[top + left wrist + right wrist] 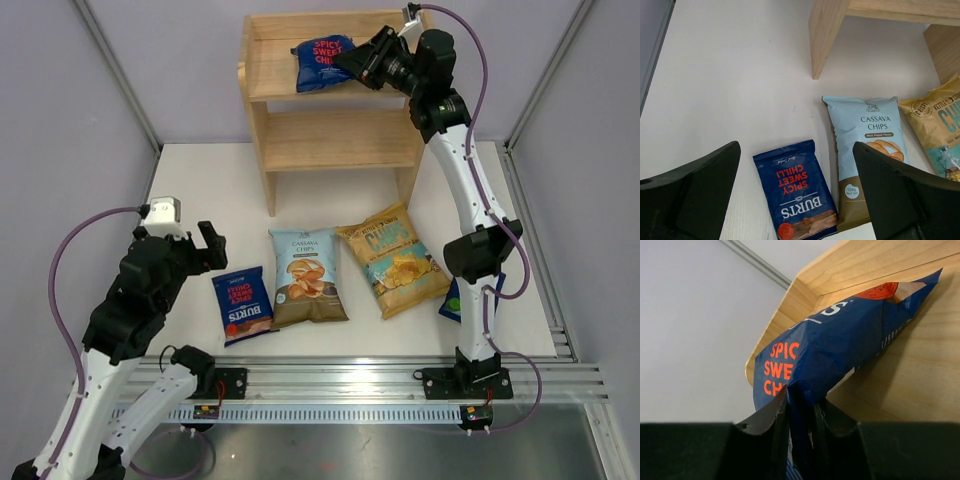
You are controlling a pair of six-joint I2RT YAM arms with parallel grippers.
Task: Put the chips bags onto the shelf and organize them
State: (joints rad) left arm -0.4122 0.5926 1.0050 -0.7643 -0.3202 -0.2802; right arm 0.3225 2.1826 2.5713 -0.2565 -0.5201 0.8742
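My right gripper (350,62) is up at the top tier of the wooden shelf (330,135). Its jaws are clamped on the edge of a dark blue Burts Spicy Sweet Chilli bag (322,62). In the right wrist view the two fingers pinch the crinkled seam of that bag (840,350), which stretches away from the gripper (800,402) over the top board towards the back corner of the shelf (920,365). I cannot tell whether the bag's whole length rests on the wood.

My left gripper (205,245) hangs over the white table (200,190) on the left, jaws spread wide and holding nothing. Through its wrist camera I see both fingers (695,185) apart, with a second Burts Spicy Sweet Chilli bag (797,192) lying flat on the table between and beyond them.

The second Burts bag (243,305) lies at the left of a row in front of the shelf. Just to its right is the pale-blue Cassava Chips bag (308,277), which shows close beside it in the left wrist view (867,150). Next comes the yellow kettle chips bag (395,260), angled slightly, with only its corner visible at the wrist view's edge (935,130). A further dark blue bag with a green mark (452,300) peeks out from behind my right arm, mostly hidden. The lower tier of the shelf holds no bag.
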